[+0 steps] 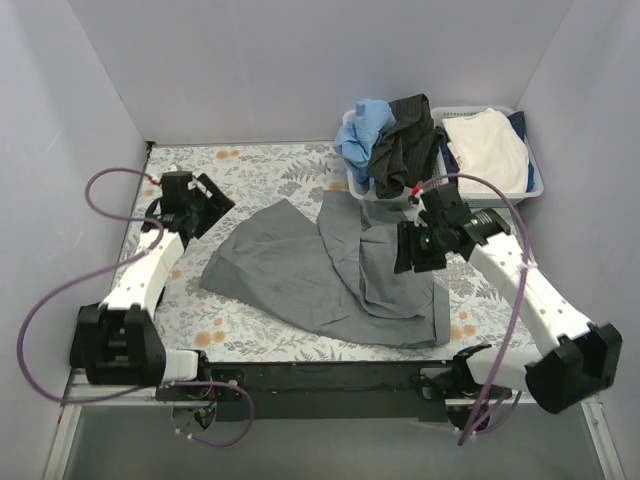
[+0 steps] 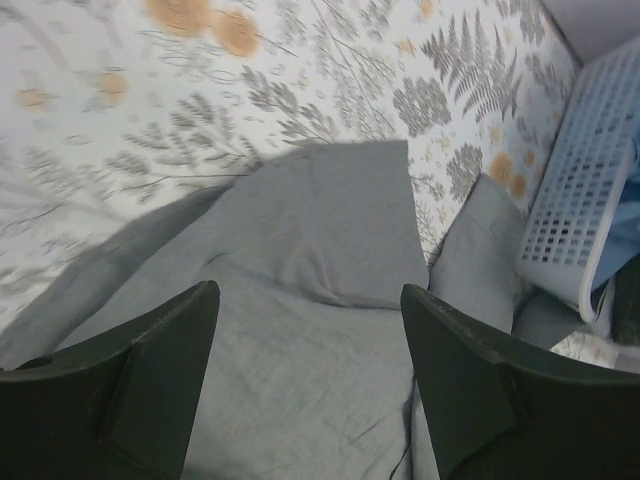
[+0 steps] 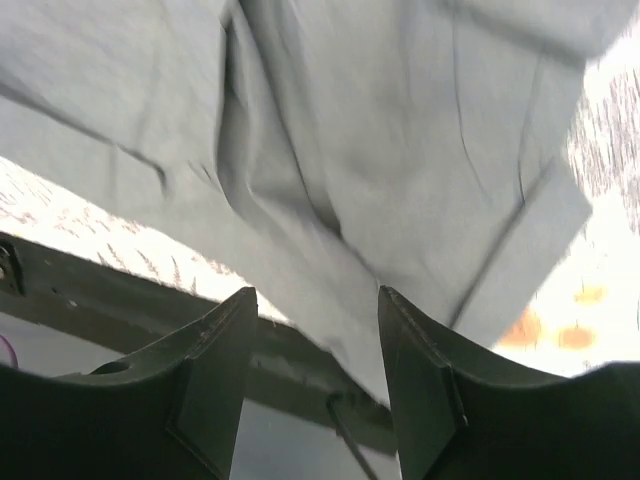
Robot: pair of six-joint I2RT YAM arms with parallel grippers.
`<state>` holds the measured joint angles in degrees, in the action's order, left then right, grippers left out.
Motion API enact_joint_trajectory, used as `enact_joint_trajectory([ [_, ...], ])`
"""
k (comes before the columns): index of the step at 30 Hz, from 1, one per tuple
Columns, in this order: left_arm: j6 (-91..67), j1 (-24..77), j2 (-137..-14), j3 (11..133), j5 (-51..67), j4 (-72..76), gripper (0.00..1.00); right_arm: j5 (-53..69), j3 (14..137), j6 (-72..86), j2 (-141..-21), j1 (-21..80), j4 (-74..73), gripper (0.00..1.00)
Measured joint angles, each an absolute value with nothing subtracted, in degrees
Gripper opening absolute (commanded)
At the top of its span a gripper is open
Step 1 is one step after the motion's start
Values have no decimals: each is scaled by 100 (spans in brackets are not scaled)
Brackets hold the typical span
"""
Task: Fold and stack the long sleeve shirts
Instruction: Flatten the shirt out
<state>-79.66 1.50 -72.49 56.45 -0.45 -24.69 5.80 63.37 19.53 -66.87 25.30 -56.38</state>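
Room: pale walls point(image 1: 300, 60) close in the worktop point(image 1: 250, 165) on its left, far and right sides.
Worktop: covered in a print of grey ferns and orange flowers. A black rail point(image 1: 330, 378) runs along the near edge between the arm bases.
Left arm: white, with a looping purple cable point(image 1: 100, 185), reaching along the left edge toward the far-left corner.
Left gripper point(image 1: 208, 205): jaws wide, holding nothing, just beside the left end of the grey shirt point(image 1: 320, 275).
Grey shirt: lies rumpled across the middle of the worktop, from left of centre to the near-right area. One part runs up toward the baskets point(image 1: 537, 178).
Right gripper point(image 1: 412, 252): jaws apart at a middling width, holding nothing, above the grey shirt's right part.
Baskets: two white lattice ones, side by side at the far-right corner.
Black shirt point(image 1: 405, 140): draped over the left basket, next to a blue cloth point(image 1: 362, 128). A white cloth point(image 1: 485, 140) lies in the right basket.
Top view only: both arms, the walls and most of what the baskets hold.
Left wrist view only: one grey layer folded over another, the cloth untouched below the fingers, and the lattice of a basket wall at the right.
Right wrist view only: close, blurred creases in the grey cloth, and a squared end lying on the print beside orange flowers, with the rail below.
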Motion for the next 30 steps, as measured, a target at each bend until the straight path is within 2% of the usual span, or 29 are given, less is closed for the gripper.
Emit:
enact_joint_trajectory([
  [4, -7546, 440, -8665, 6165, 725, -1975, 73, 899, 6884, 1708, -7891, 2534, -4915, 59],
  [9, -7238, 1229, -10186, 7231, 904, -1962, 72, 1157, 7697, 1457, -9382, 2665, -4303, 58],
  [15, -7046, 1778, -11338, 8256, 464, -2261, 69, 1216, 7828, 1308, -9894, 2873, -4101, 58],
  [18, -6963, 1885, -11764, 8589, 180, -2482, 67, 1238, 7859, 1302, -9981, 3030, -4018, 58],
  [22, -6925, 1929, -11944, 8718, -163, -2681, 69, 1260, 7909, 1310, -10285, 3208, -3883, 68],
  [25, -6925, 1949, -11959, 8720, -438, -2768, 69, 1203, 7975, 1313, -10615, 3299, -3874, 71],
  [28, -6897, 1975, -11961, 8720, -672, -2825, 67, 1103, 8018, 1315, -10853, 3326, -3876, 70],
  [30, -6862, 1990, -11983, 8739, -864, -2877, 64, 1050, 8064, 1313, -10978, 3326, -3876, 63],
])
